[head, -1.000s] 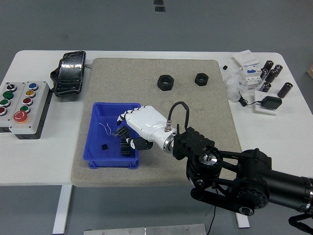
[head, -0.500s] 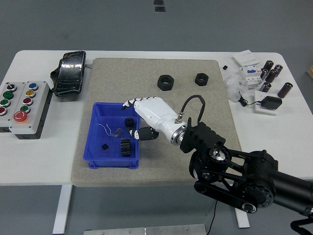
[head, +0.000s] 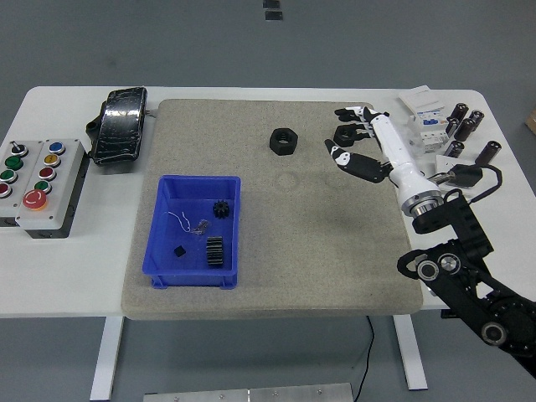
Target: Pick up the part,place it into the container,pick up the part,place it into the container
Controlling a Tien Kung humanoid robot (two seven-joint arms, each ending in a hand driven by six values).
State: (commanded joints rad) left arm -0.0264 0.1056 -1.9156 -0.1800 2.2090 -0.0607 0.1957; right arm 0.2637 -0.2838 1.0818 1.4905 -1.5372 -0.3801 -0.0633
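A blue container [head: 163, 236] stands on the left of the tan mat [head: 293, 234]. Inside it lie two black gears [head: 221, 209] [head: 215, 251], a small black piece [head: 178, 249] and a bit of wire. A large black nut [head: 285, 141] sits at the mat's far middle. A smaller black nut [head: 342, 135] rests at the far right. My right hand [head: 352, 141], white with black fingertips, hovers at this smaller nut. Its fingers are spread above the nut, its thumb lies below, and it holds nothing. The left arm is out of sight.
A grey button box [head: 42, 180] and a black wrapped object [head: 121, 126] occupy the table's left. At the far right are a white breaker [head: 425, 115], several dark cylinders [head: 466, 126] and a black adapter [head: 461, 177] with its cable.
My right hand left the blue container, where it dropped a gear, and swung across the mat to the smaller nut at the far right. The arm now comes in from the right.
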